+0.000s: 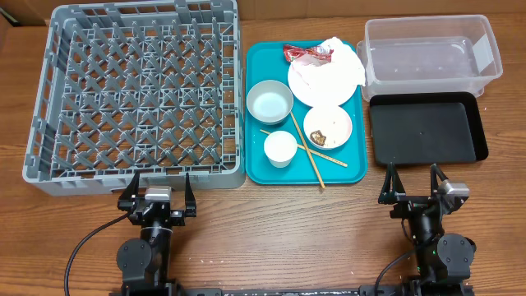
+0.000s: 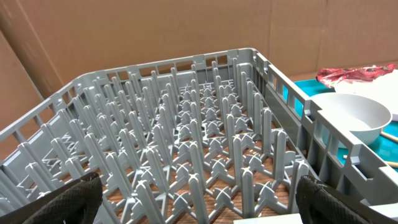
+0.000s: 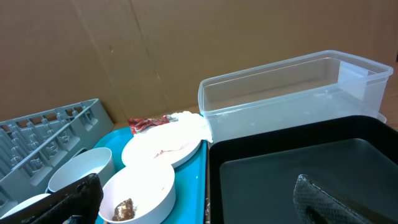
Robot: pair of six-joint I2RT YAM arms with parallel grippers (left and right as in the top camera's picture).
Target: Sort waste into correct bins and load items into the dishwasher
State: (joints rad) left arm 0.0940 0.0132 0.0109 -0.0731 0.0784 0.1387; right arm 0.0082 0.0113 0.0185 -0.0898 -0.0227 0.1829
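Observation:
The grey dish rack (image 1: 140, 90) stands at the left and also fills the left wrist view (image 2: 186, 124). A teal tray (image 1: 349, 168) holds a white plate (image 1: 325, 82) with a crumpled napkin (image 1: 339, 48) and a red wrapper (image 1: 302, 54), a pale-blue bowl (image 1: 269, 101), a bowl with a brown food lump (image 1: 327, 126), a small cup (image 1: 280, 148) and two chopsticks (image 1: 308, 156). The clear tub (image 1: 431, 53) and black tray (image 1: 426, 130) sit at the right. My left gripper (image 1: 156, 193) and right gripper (image 1: 413, 185) are open and empty near the front edge.
Bare wooden table (image 1: 271, 230) lies in front of the rack and trays. Brown cardboard walls (image 3: 155, 50) stand behind the table. The right wrist view shows the food bowl (image 3: 140, 193), the plate (image 3: 163, 148) and the black tray (image 3: 298, 168) close ahead.

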